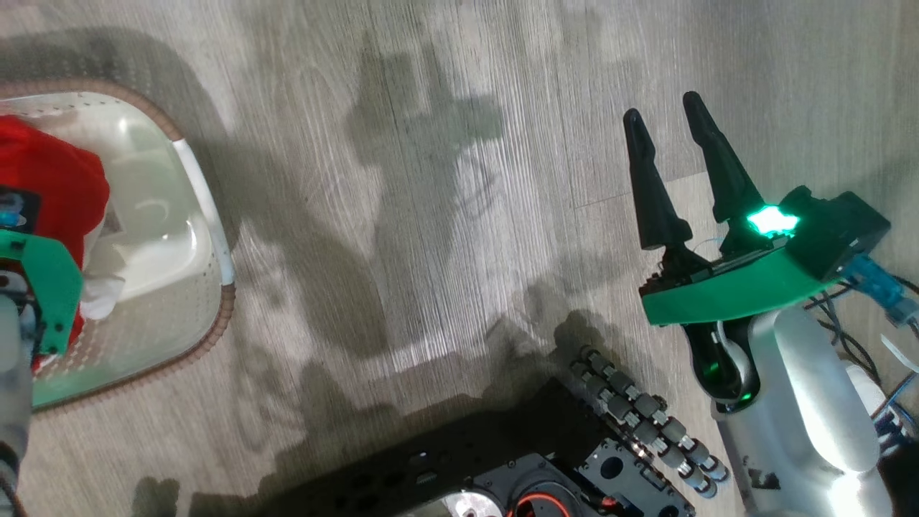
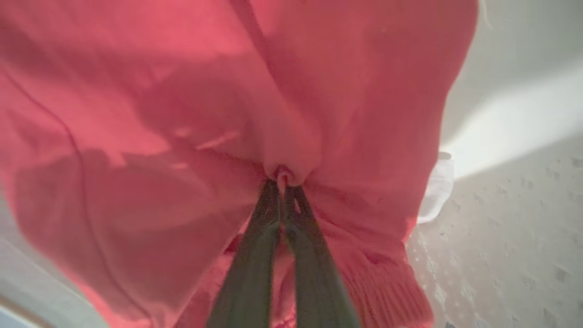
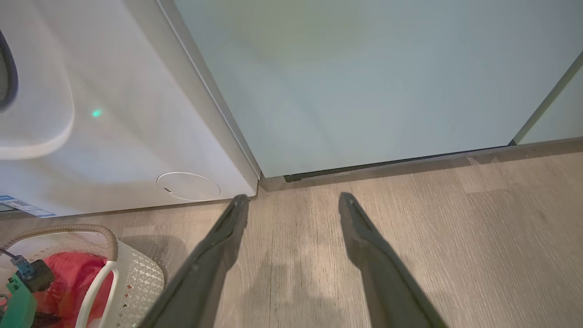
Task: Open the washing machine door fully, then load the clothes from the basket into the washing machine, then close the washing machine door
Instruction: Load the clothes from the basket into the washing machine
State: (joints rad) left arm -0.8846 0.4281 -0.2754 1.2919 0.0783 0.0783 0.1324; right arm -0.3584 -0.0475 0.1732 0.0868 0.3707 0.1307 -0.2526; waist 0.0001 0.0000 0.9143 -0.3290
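The red clothes [image 2: 191,118] bunch up inside the cream basket [image 2: 510,218]. My left gripper [image 2: 283,182] is shut, its two dark fingers pinching a fold of the red fabric. In the head view the clothes [image 1: 50,179] lie in the basket [image 1: 208,215] at the far left, under my left arm's green wrist. My right gripper [image 1: 664,122] hovers open above the wood floor at the right, holding nothing. The right wrist view shows that gripper [image 3: 294,202] pointing at the base of the white washing machine [image 3: 123,118], with the basket [image 3: 136,273] and clothes [image 3: 73,278] low left. The washing machine door is partly in view at the top left.
A pale teal cabinet [image 3: 355,77] stands right of the machine. The machine has a round flap [image 3: 188,186] low down and a blue label [image 3: 23,207]. My dark wheeled base [image 1: 517,459] sits at the bottom of the head view. Wood floor [image 1: 431,179] lies between basket and right arm.
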